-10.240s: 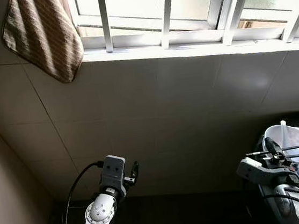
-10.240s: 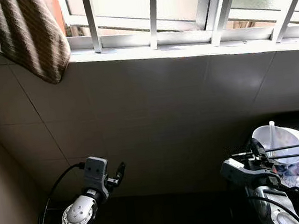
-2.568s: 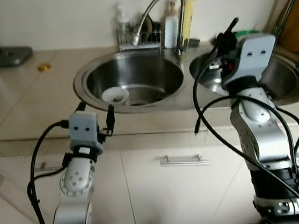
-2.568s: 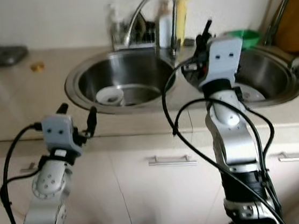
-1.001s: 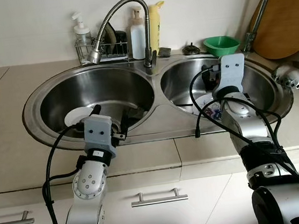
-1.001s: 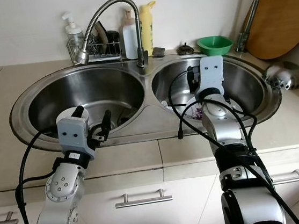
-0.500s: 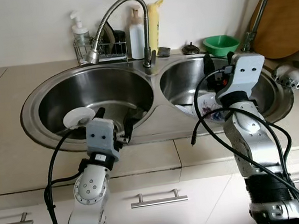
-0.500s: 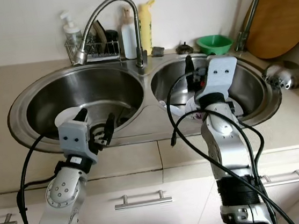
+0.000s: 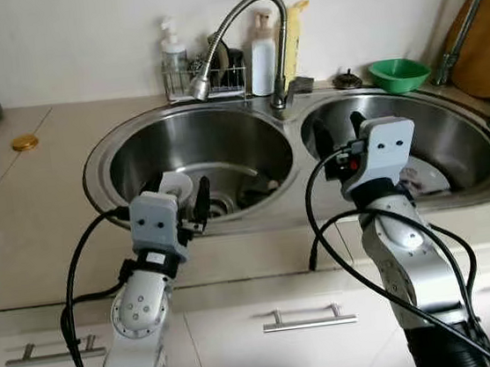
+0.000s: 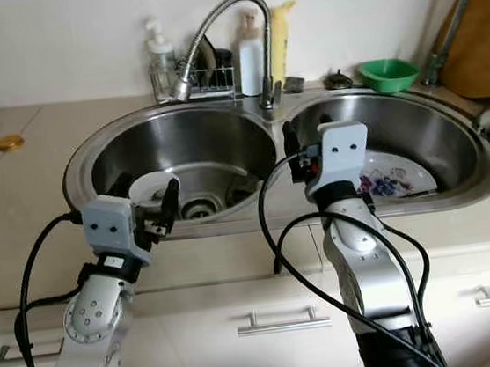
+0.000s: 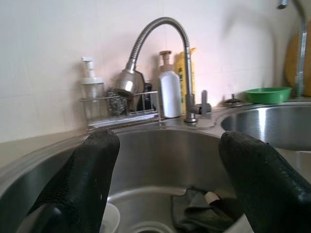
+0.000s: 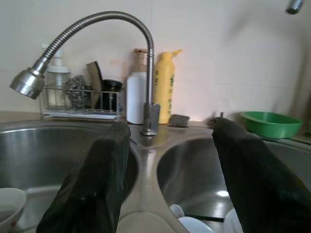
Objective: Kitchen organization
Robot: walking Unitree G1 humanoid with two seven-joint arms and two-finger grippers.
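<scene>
Your view has swung left — both grippers, left (image 9: 182, 193) and right (image 10: 299, 155), hang wide, empty; lower squarely over the plate (image 10: 395, 181), lower right.

Gold lid (image 9: 23, 142) on counter (image 9: 27, 217); wooden board (image 9: 488, 49) at right.

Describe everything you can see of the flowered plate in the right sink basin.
The flowered plate is white, glossy like glazed ceramic, with a purple and blue flower pattern on its face. It lies nearly flat, face up, on the bottom of the right basin of the steel double sink. The right gripper, fingers open and holding nothing, hangs in front of its near edge and hides part of it. Whether other dishes touch it cannot be told.
</scene>
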